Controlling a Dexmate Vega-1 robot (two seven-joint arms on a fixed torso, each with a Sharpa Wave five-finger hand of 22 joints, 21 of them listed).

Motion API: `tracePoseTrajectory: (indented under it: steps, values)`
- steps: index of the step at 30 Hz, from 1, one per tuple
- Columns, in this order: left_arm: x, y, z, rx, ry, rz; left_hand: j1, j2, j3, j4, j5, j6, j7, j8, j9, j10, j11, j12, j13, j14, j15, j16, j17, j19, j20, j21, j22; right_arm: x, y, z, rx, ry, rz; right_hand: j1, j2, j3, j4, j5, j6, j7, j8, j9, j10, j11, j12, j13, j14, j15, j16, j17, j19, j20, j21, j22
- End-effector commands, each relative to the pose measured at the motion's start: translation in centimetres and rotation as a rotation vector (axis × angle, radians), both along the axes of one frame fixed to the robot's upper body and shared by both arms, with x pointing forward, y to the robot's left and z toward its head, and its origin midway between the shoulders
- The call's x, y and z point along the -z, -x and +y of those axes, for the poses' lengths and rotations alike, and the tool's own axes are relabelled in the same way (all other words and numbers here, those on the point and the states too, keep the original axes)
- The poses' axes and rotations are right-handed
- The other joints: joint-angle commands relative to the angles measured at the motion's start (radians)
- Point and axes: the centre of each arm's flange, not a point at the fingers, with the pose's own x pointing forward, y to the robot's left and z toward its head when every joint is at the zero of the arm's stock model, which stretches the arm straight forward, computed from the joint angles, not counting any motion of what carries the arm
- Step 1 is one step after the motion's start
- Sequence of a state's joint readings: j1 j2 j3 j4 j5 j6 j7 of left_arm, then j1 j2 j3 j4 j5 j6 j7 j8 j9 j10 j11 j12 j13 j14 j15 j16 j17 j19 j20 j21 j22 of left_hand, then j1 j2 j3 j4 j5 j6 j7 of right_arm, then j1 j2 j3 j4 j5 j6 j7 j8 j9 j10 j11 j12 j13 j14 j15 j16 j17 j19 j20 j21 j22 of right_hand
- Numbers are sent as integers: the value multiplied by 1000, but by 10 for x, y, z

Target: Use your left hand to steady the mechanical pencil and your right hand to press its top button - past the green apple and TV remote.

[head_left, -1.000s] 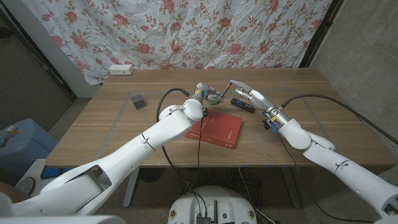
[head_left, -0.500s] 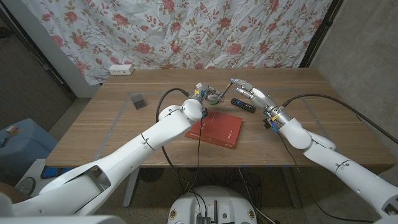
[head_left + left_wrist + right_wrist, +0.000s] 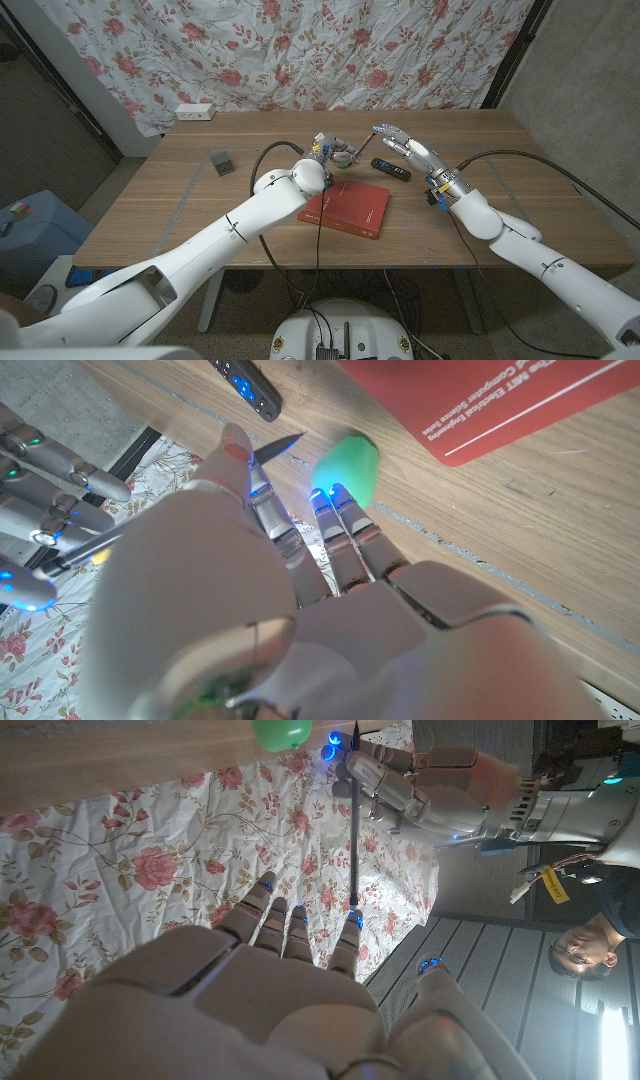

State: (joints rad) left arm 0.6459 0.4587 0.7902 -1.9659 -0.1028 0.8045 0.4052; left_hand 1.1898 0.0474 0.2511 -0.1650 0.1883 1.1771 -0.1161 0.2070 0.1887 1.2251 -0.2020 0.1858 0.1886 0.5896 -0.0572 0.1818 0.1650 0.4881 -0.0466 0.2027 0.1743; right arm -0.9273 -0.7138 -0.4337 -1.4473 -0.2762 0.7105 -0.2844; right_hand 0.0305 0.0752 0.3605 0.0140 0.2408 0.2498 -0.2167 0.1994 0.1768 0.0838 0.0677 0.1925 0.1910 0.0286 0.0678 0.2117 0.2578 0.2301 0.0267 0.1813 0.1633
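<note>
Left hand [image 3: 322, 148]: we find it at the worktop's middle, toward the far side, fingers closed around the slim dark mechanical pencil [image 3: 355, 830]. In the right wrist view the left hand [image 3: 430, 790] grasps the pencil near its tip end and the shaft runs straight out toward our right hand. In the left wrist view the pencil's pointed tip [image 3: 283, 445] juts past the fingers, above the wood.

Right hand [image 3: 400, 148]: raised over the worktop just right of the left hand, fingers spread and grasping nothing. In the right wrist view its fingertips [image 3: 357, 923] sit at the pencil's top end; we cannot tell whether one touches the button.

Green apple [image 3: 342, 158]: on the wood just beside the left hand's fingers; it shows pale green past the fingertips [image 3: 350, 465] in the left wrist view.

Black TV remote with blue buttons [image 3: 391, 168]: flat on the wood, under the right hand and near the apple.

Red hardcover book [image 3: 347, 208]: flat, nearer the robot than apple and remote.

Small dark grey flat object [image 3: 221, 163]: well apart, on the left half.

Wooden worktop [image 3: 500, 190].

White power strip [image 3: 194, 112]: at the far left corner.

Floral cloth [image 3: 300, 50]: hanging behind.

A person [image 3: 580, 950] shows at the edge of the right wrist view.
</note>
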Motion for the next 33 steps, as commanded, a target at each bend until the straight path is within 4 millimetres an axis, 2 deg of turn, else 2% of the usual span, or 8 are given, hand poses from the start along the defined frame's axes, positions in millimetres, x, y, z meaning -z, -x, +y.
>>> tracePoseTrajectory:
  steps: [1, 33]
  values:
    - [0, 0, 2, -5, 1, 1, 3, 7, -2, 0, 4, 2, 1, 0, 3, 28, -24, 7, 2, 7, -161, -4, 3, 7, -83, 2, 2, -1, 0, -1, 3, -6, -2, 4, 18, 5, 1, 5, 7, -4, -4, 1, 7, 0, 5, 1, 3, 1, 4, 3, 8, -2, 5, 2]
    - [1, -2, 4, -12, 12, 5, 3, 8, -6, 1, 4, 1, 1, 0, 3, 29, -24, 7, 2, 6, -161, -4, 3, 6, -83, 2, 2, 5, -5, 5, -4, 3, 25, 4, 18, 6, 3, 5, 11, -4, -7, 1, 6, 0, 5, 1, 3, 2, 5, 4, 8, -1, 4, 2]
